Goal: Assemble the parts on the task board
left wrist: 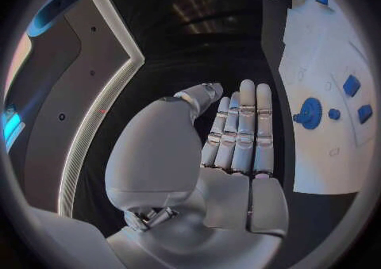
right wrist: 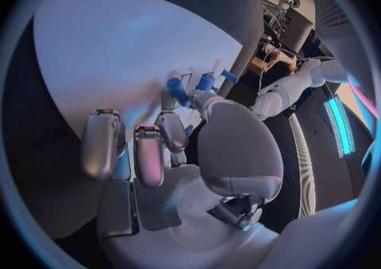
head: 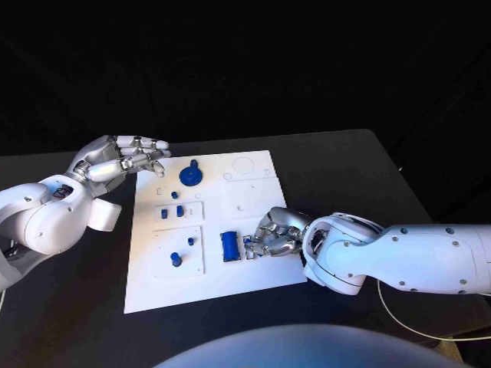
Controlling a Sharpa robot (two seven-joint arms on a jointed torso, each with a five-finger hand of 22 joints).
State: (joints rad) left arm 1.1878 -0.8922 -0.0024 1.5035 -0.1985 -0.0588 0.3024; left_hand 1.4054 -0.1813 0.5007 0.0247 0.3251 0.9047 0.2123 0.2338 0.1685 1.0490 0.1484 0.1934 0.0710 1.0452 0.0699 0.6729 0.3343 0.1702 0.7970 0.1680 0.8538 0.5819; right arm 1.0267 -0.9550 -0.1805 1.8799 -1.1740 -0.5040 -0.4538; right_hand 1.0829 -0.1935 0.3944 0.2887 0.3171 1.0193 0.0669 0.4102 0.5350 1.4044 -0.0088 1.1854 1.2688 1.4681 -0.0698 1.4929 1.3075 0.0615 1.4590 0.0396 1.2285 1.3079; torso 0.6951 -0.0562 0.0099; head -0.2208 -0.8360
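The white task board (head: 251, 192) lies mid-table. On it sit a blue gear disc (head: 190, 175), small blue pegs (head: 164, 214) and a blue knob (head: 176, 260). A taller blue block (head: 230, 245) stands near the board's near edge. My right hand (head: 273, 234) is curled beside it, and the fingertips (right wrist: 168, 101) and thumb are just to the right of the blue block (right wrist: 176, 90). My left hand (head: 124, 161) hovers at the board's far left corner, fingers (left wrist: 242, 129) stretched flat and holding nothing. The gear disc (left wrist: 308, 113) lies just beyond them.
Black table (head: 345, 161) surrounds the board on all sides. Empty round and square recesses (head: 245, 165) mark the board's far right part. My right forearm (head: 423, 257) lies across the table's right side.
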